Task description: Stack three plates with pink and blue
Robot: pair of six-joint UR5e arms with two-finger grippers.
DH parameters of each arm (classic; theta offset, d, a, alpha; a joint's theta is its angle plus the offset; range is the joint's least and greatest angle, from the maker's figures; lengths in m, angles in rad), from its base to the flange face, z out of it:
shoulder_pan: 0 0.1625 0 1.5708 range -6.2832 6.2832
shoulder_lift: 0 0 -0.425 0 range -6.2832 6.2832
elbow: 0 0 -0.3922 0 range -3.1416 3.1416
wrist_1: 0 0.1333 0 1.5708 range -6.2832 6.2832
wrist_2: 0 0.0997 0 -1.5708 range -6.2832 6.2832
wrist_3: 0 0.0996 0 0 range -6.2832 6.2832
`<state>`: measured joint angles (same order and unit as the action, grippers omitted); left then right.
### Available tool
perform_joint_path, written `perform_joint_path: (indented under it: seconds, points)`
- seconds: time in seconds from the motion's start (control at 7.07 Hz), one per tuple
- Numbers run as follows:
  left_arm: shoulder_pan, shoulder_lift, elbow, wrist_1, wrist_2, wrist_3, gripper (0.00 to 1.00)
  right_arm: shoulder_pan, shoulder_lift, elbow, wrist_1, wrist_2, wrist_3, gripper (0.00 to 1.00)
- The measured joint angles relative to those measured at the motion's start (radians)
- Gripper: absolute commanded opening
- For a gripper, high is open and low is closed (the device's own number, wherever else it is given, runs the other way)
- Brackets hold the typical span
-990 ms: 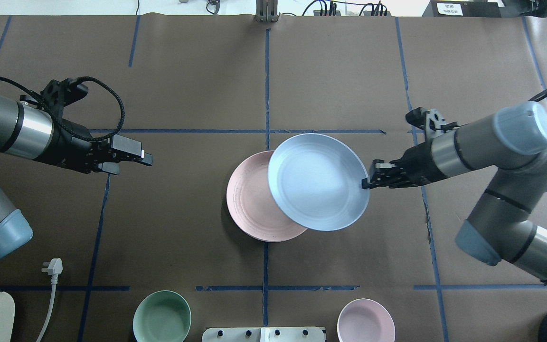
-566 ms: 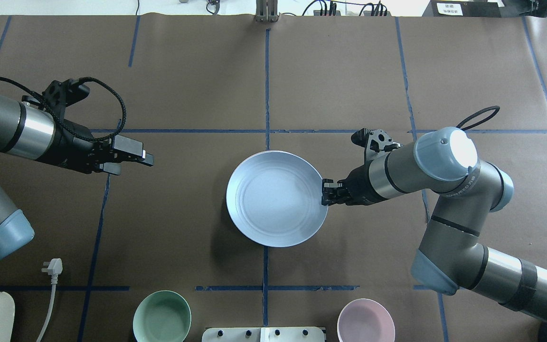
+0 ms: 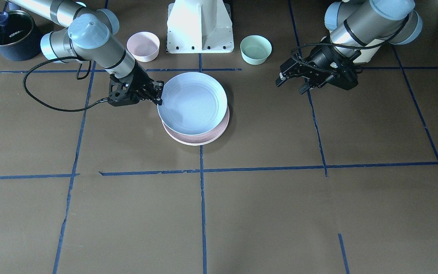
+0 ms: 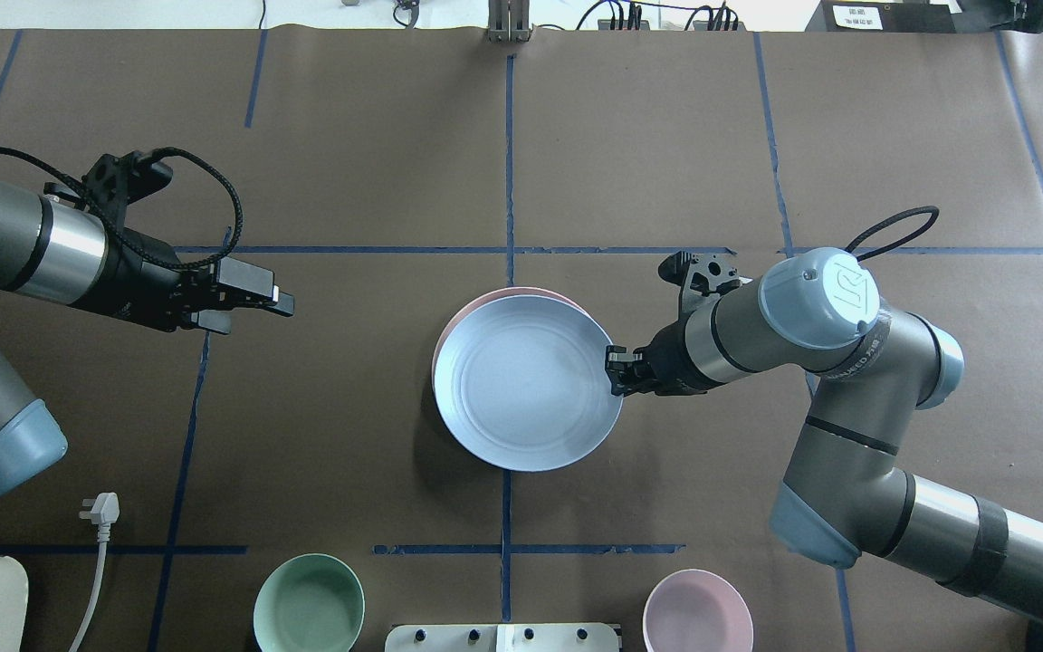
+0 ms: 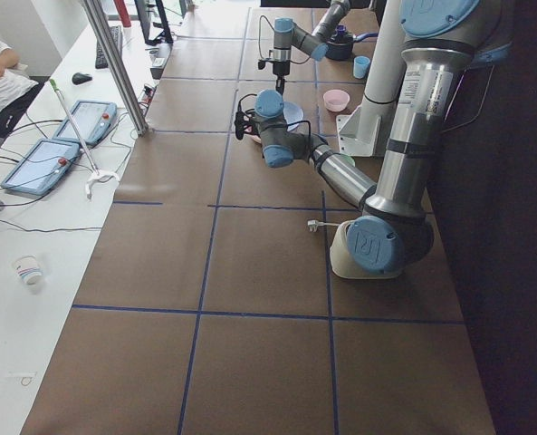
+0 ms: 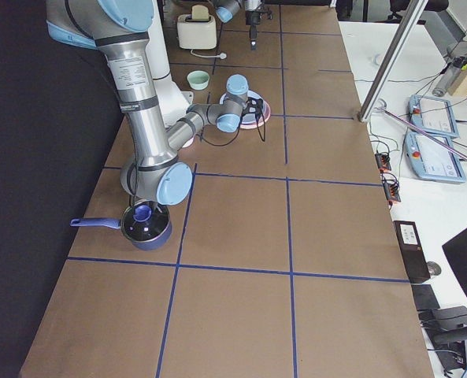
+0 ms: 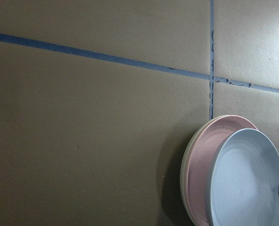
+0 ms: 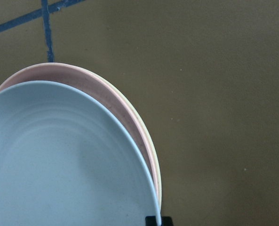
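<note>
The pale blue plate (image 4: 526,380) lies over the pale pink plate (image 4: 521,292) at the table's middle, shifted a little toward the robot, so only the pink far rim shows. In the right wrist view the blue plate (image 8: 59,160) covers the pink plate (image 8: 115,101), and a thin cream plate edge (image 8: 155,165) shows beneath both. My right gripper (image 4: 614,371) is shut on the blue plate's right rim. My left gripper (image 4: 254,303) is open and empty, well to the left of the stack. The front view shows the blue plate (image 3: 192,101) over the pink rim (image 3: 203,139).
A mint-green bowl (image 4: 309,602) and a small pink bowl (image 4: 698,611) stand near the robot's white base (image 4: 503,637). A power plug (image 4: 100,512) and its cable lie at the near left. A dark pot (image 3: 8,34) stands by the right arm.
My right gripper has carried the blue plate leftward from beside the pink plate to over it, now nearly covering it. The left arm has not moved.
</note>
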<state>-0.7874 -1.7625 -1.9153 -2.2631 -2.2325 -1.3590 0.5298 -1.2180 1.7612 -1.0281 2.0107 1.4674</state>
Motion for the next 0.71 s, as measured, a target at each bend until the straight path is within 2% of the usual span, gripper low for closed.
perform_joint_path:
  seconds: [0.28,0.42,0.57,0.71]
  points:
    - [0.0,0.0,0.001,0.0,0.0,-0.001,1.0,0.001,0.005,0.002,-0.014,-0.003,0.047,0.0]
    - [0.001,0.0,0.001,0.001,0.001,0.0,1.0,0.002,0.011,0.002,-0.015,-0.008,0.068,0.05]
    - [0.002,0.0,0.001,0.001,0.002,-0.001,1.0,0.002,0.018,0.001,-0.016,-0.014,0.091,0.48]
    - [0.002,0.0,0.003,0.001,0.002,-0.001,1.0,0.002,0.021,-0.002,-0.017,-0.021,0.105,0.99]
